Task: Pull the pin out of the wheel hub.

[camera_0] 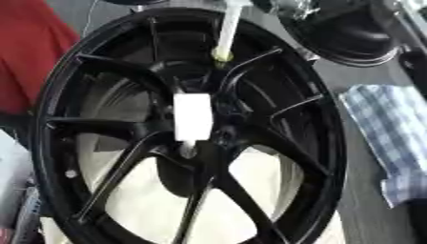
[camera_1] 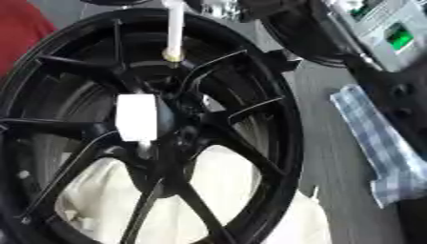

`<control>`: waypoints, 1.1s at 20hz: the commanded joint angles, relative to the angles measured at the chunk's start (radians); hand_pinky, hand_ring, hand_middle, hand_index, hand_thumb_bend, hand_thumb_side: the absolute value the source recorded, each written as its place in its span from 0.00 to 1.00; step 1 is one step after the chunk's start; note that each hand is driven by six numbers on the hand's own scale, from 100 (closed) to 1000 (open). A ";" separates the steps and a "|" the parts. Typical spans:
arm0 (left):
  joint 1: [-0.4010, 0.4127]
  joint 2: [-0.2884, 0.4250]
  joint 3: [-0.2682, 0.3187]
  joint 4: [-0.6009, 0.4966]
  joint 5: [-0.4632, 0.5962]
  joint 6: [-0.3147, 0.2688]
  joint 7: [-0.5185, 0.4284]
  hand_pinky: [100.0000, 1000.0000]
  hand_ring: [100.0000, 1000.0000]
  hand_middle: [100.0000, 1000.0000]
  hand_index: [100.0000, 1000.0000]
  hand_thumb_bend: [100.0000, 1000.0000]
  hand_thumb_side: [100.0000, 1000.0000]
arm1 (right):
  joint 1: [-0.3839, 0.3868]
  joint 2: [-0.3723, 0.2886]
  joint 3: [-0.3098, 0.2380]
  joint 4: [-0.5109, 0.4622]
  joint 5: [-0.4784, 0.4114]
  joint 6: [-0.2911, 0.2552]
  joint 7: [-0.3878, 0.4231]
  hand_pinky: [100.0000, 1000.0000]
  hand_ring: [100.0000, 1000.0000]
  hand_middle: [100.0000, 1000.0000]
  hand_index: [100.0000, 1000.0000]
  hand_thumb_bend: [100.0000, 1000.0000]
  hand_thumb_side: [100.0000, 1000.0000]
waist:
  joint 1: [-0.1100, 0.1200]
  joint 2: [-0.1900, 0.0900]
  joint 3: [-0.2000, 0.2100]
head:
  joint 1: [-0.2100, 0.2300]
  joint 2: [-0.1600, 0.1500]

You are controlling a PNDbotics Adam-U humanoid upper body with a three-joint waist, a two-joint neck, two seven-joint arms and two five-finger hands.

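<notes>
A dark part that seems to be the right arm (camera_1: 399, 100) shows, matt black and blocky, with two small round recesses like screw seats set one above the other, its outline blurred and its end out of sight.

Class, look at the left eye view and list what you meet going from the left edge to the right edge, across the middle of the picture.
Red fabric → black wheel rim → white block at the hub → blue checked cloth.
</notes>
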 commanded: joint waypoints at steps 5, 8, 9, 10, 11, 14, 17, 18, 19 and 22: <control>0.006 0.011 0.026 -0.013 -0.004 -0.002 0.022 0.82 0.66 0.54 0.77 0.00 0.71 | 0.313 -0.241 -0.245 -0.164 -0.157 -0.095 -0.185 0.90 0.84 0.41 0.45 0.00 0.16 | 0.036 -0.034 -0.037 | 0.056 0.006; 0.018 0.004 0.035 -0.011 -0.003 -0.001 0.034 0.82 0.67 0.54 0.76 0.00 0.71 | 0.492 -0.253 -0.359 -0.206 -0.175 -0.159 -0.284 0.90 0.83 0.41 0.45 0.00 0.12 | 0.058 -0.040 -0.067 | 0.086 0.001; 0.019 0.003 0.037 -0.011 -0.003 -0.001 0.036 0.82 0.67 0.54 0.76 0.00 0.71 | 0.543 -0.250 -0.390 -0.215 -0.167 -0.178 -0.312 0.90 0.83 0.41 0.45 0.00 0.11 | 0.065 -0.042 -0.075 | 0.090 0.002; 0.020 0.002 0.039 -0.012 -0.003 -0.002 0.039 0.82 0.67 0.54 0.76 0.00 0.71 | 0.591 -0.243 -0.418 -0.223 -0.153 -0.194 -0.337 0.90 0.83 0.41 0.45 0.00 0.10 | 0.071 -0.044 -0.083 | 0.095 0.003; 0.021 0.002 0.040 -0.013 -0.003 -0.002 0.040 0.82 0.67 0.54 0.76 0.00 0.70 | 0.632 -0.234 -0.441 -0.232 -0.138 -0.208 -0.358 0.90 0.83 0.41 0.45 0.00 0.08 | 0.077 -0.046 -0.089 | 0.099 0.005; 0.024 0.000 0.047 -0.017 -0.003 -0.004 0.048 0.82 0.67 0.54 0.76 0.00 0.70 | 0.767 -0.184 -0.520 -0.244 -0.037 -0.241 -0.434 0.89 0.82 0.41 0.46 0.00 0.02 | 0.099 -0.053 -0.113 | 0.120 0.010; 0.027 -0.004 0.050 -0.019 0.002 -0.003 0.054 0.82 0.67 0.54 0.76 0.00 0.69 | 0.863 -0.126 -0.554 -0.253 0.100 -0.258 -0.473 0.88 0.81 0.42 0.48 0.00 0.03 | 0.115 -0.057 -0.126 | 0.132 0.013; 0.029 -0.006 0.050 -0.019 0.001 -0.003 0.054 0.82 0.67 0.54 0.76 0.00 0.69 | 0.895 -0.102 -0.559 -0.254 0.150 -0.262 -0.480 0.88 0.81 0.44 0.50 0.00 0.04 | 0.120 -0.060 -0.129 | 0.138 0.016; 0.030 -0.007 0.050 -0.019 -0.001 -0.002 0.054 0.82 0.67 0.54 0.76 0.00 0.69 | 0.925 -0.078 -0.561 -0.255 0.203 -0.262 -0.486 0.88 0.82 0.45 0.51 0.00 0.06 | 0.125 -0.062 -0.130 | 0.145 0.018; 0.029 -0.015 0.052 -0.019 -0.001 -0.001 0.055 0.82 0.67 0.54 0.76 0.00 0.69 | 0.987 0.005 -0.547 -0.255 0.334 -0.258 -0.502 0.90 0.88 0.56 0.65 0.00 0.16 | 0.137 -0.066 -0.131 | 0.166 0.028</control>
